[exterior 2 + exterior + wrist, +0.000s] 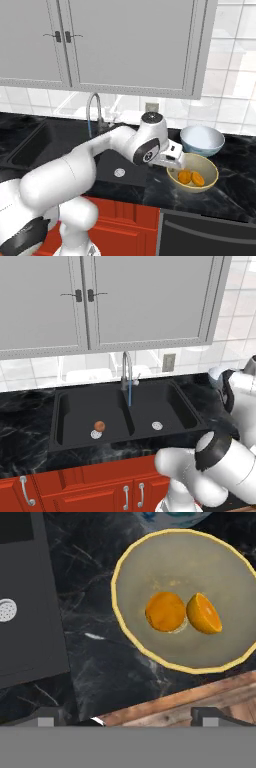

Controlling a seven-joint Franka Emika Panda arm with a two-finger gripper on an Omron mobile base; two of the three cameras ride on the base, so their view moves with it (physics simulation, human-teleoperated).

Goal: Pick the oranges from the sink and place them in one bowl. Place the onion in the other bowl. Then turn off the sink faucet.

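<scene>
so the gripper [127, 714] sits just off the yellow-tan bowl [125, 619], toward the sink side; in the hand view its 2 dark tips are spread well apart with nothing between them, so it's open and empty; in the right base view the fingers themselves are too small to make out against the bowl rim.

both oranges [165, 611] are lying in that bowl, touching each other near the middle; 1 looks round with no real long axis, the other [205, 614] looks like a cut half with its flat face turned away from the first, though that could just be the render.

the pale blue-white bowl [202, 139] is right behind the yellow-tan bowl, nearer the wall; in the hand view it's cut off at the top edge, just a sliver.

the onion [99, 426] is in the sink [65, 421], in the basin farther from the bowl, just beside that basin's drain [96, 434].

the faucet [126, 372] stands at the back between the 2 basins, spout arching toward the front; a thin blue stream [130, 394] is running down from it; can't read which way the small lever is tipped.
</scene>
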